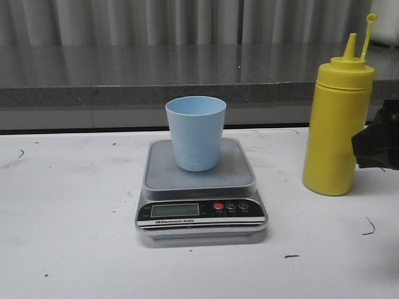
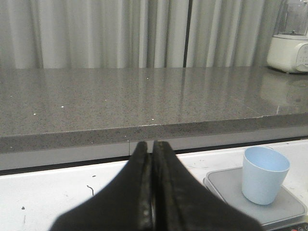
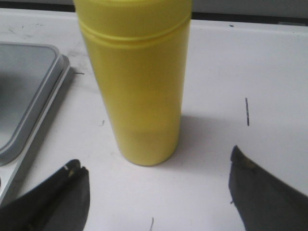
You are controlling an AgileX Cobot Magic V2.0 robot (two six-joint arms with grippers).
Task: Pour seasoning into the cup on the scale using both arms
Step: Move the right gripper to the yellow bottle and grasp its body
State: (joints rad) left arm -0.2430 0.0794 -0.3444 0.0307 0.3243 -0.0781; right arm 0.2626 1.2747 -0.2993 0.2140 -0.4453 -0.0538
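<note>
The pale blue cup [image 1: 196, 132] stands upright on the steel platform of the silver scale [image 1: 201, 187] at the table's middle. The yellow seasoning bottle [image 1: 336, 124] stands upright to the right of the scale, its cap open on its tether. My right gripper [image 3: 156, 163] is open, its fingers wide apart just short of the bottle [image 3: 136, 82], and shows as a black shape at the right edge of the front view [image 1: 377, 144]. My left gripper [image 2: 151, 147] is shut and empty, to the left of the cup [image 2: 263, 174] and the scale [image 2: 226, 185].
A grey stone ledge [image 1: 124, 75] runs behind the white table [image 1: 68, 205], with curtains behind it. A white appliance [image 2: 290, 45] stands on the ledge at the far right. Small dark marks dot the tabletop.
</note>
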